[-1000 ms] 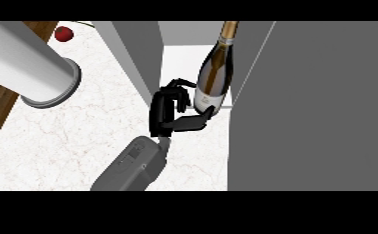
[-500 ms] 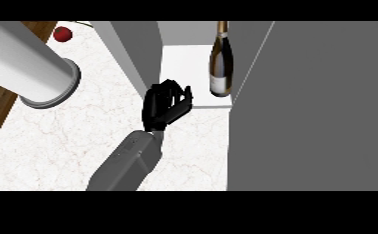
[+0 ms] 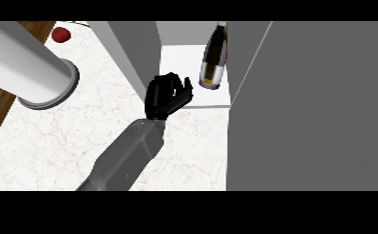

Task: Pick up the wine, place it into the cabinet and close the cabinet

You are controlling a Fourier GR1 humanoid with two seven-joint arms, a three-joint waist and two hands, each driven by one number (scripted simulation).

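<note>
— What does the big grey cabinet door [image 3: 303,108] hide?
— The cabinet's right side. The desk [image 3: 66,143] is marble, and a pale cylinder [image 3: 33,70] is cut off at left.
— The right hand [image 3: 167,97]?
— Fingers loosely curled, slightly spread, holding nothing, just clear of the wine [image 3: 214,58].
— And the wine?
— Upright inside the cabinet [image 3: 184,78]; a second ago the hand gripped it. The left hand isn't visible.

Kitchen: white marble counter [image 3: 66,143], grey cabinet [image 3: 303,108] w/ wine bottle [image 3: 213,58] inside, red fruit [image 3: 61,35] at back
</note>
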